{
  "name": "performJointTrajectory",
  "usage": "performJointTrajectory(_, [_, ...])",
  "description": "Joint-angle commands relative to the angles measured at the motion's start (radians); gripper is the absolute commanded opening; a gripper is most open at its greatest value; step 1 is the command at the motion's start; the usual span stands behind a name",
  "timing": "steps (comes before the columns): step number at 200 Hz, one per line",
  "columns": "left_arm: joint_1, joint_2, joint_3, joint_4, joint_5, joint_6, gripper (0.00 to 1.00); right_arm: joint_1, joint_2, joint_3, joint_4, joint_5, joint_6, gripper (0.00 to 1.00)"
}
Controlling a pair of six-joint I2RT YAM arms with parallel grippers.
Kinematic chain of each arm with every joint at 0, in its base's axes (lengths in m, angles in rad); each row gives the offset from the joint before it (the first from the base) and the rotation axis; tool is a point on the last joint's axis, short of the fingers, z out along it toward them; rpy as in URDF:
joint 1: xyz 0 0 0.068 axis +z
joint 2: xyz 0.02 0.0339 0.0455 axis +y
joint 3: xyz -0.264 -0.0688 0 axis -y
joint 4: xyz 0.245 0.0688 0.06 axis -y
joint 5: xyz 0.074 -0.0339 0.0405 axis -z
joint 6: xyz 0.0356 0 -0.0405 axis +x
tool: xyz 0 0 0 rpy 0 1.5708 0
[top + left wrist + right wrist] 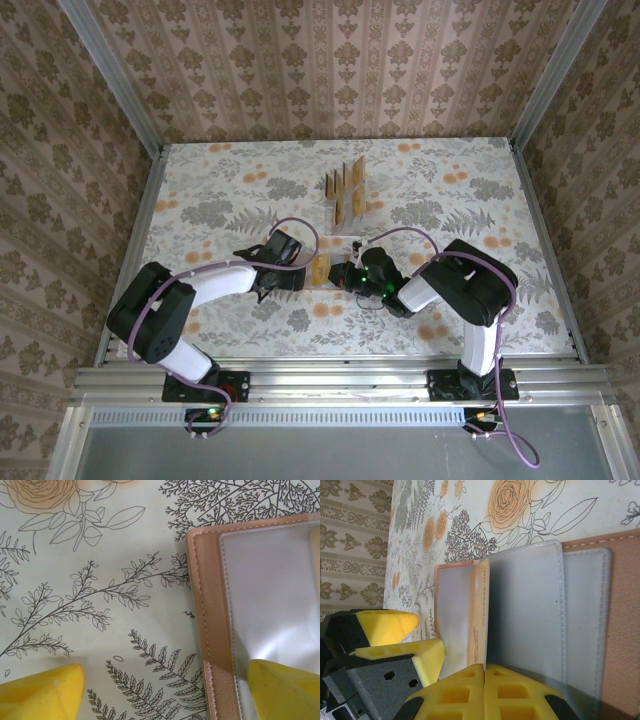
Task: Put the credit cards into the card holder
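Card holder [209, 605] lies spread open on the table [100, 645]; right gripper [484, 690] clenched on a credit card [479, 615] — long axis along the pocket [525, 620] seam; left gripper [165, 695] released.

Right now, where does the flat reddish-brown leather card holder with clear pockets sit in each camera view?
Top external: the flat reddish-brown leather card holder lies at table centre, nearer the arm bases than the standing tan cards.
Left wrist: right side, stitched corner at upper middle.
Right wrist: centre to right edge, clear pockets fanned.
Shared landmark: the floral table cover under it.
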Motion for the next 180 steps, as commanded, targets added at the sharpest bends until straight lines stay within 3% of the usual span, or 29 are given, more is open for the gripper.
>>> performJointTrajectory(1, [0.001, -0.004, -0.025, -0.055, -0.013, -0.007, 0.85, 0.01, 0.01, 0.0, -0.134, 0.006, -0.01, 0.0])
performJointTrajectory(77, [-0.001, -0.003, -0.026, -0.053, -0.013, -0.009, 0.85, 0.012, 0.022, 0.022, -0.166, -0.003, -0.016, 0.02])
performJointTrajectory(118, [0.0, -0.004, -0.027, -0.051, -0.009, -0.007, 0.85, 0.013, -0.015, 0.028, -0.217, -0.001, -0.031, 0.39])
performJointTrajectory(180, [0.0, -0.007, -0.027, -0.037, -0.003, -0.009, 0.85, 0.013, -0.12, 0.078, -0.415, 0.018, -0.095, 0.74])
